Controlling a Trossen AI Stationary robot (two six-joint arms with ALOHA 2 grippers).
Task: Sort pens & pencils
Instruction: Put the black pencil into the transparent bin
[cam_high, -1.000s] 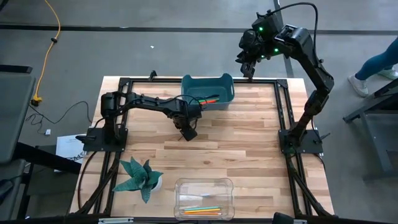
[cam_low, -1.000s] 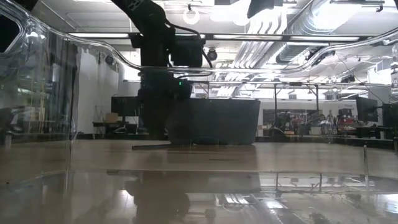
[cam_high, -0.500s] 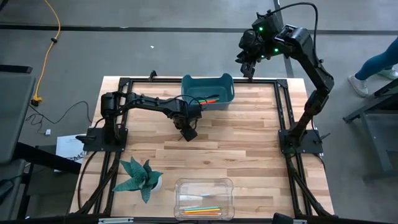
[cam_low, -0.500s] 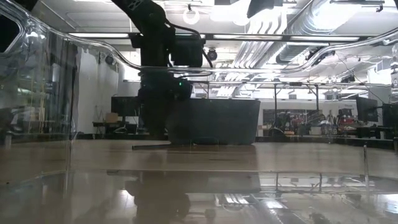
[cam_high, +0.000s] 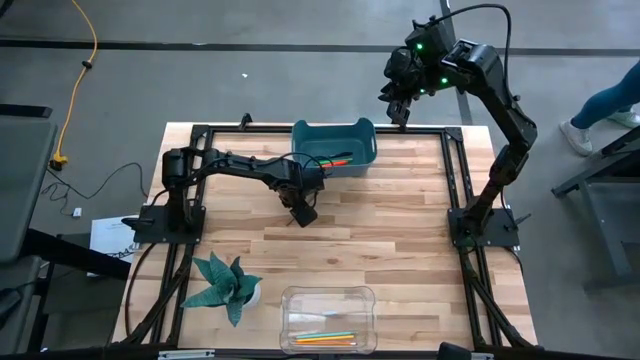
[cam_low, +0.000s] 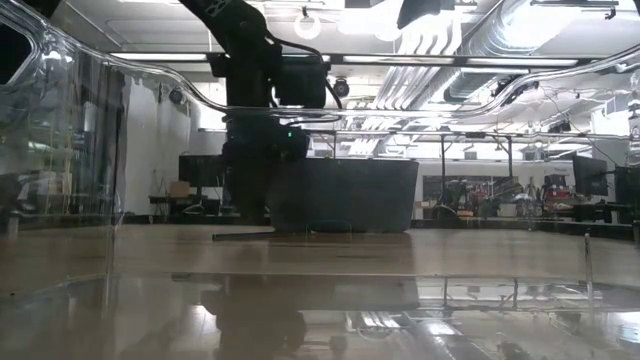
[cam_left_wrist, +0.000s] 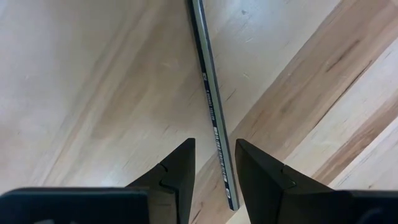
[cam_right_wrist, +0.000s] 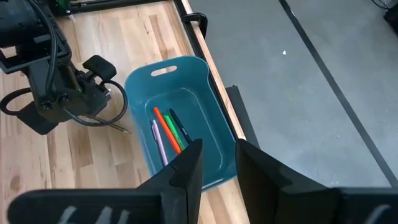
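Your left gripper, fingers spread, straddles a dark pencil beside the teal bin; pinch it next.

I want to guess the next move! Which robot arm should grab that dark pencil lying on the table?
The left one, probably. The left gripper is right over the dark pencil, fingers open on either side. The right gripper is raised beyond the teal bin, away from it.
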